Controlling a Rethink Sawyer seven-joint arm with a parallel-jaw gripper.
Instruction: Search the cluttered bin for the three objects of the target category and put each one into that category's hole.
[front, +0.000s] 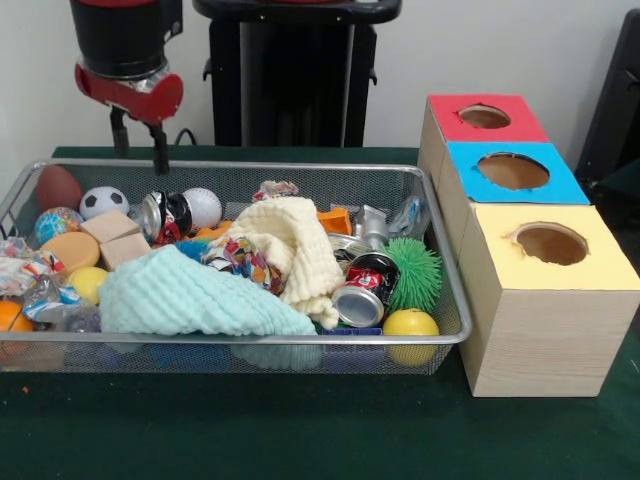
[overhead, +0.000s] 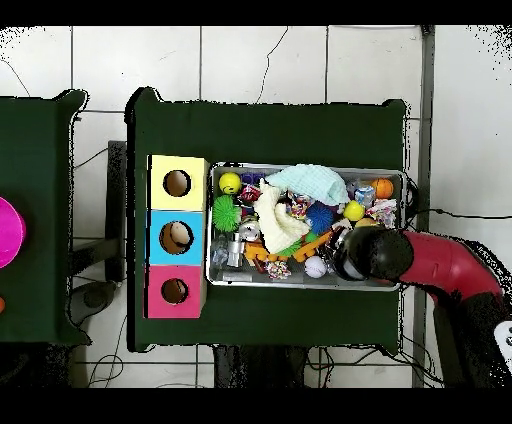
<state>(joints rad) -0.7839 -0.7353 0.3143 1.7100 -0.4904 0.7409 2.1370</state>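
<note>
A wire mesh bin (front: 440, 335) holds a jumble of things. Crushed drink cans lie at the front right (front: 362, 291), back left (front: 165, 215) and back right (front: 371, 225). Among the balls are a soccer ball (front: 103, 202), a white ball (front: 203, 207), a yellow ball (front: 411, 324) and a green spiky ball (front: 416, 272). A mint towel (front: 190, 297) and a cream towel (front: 297, 245) cover the middle. My gripper (front: 140, 142) hangs open and holding nothing above the bin's back left, over the can there. In the overhead view the arm (overhead: 370, 254) hides the fingers.
Beside the bin stands a wooden box with a red hole (front: 485, 116), a blue hole (front: 513, 171) and a yellow hole (front: 550, 243). Wooden blocks (front: 115, 238), a brown ball (front: 58, 187) and crinkled wrappers (front: 22, 270) crowd the bin's left end.
</note>
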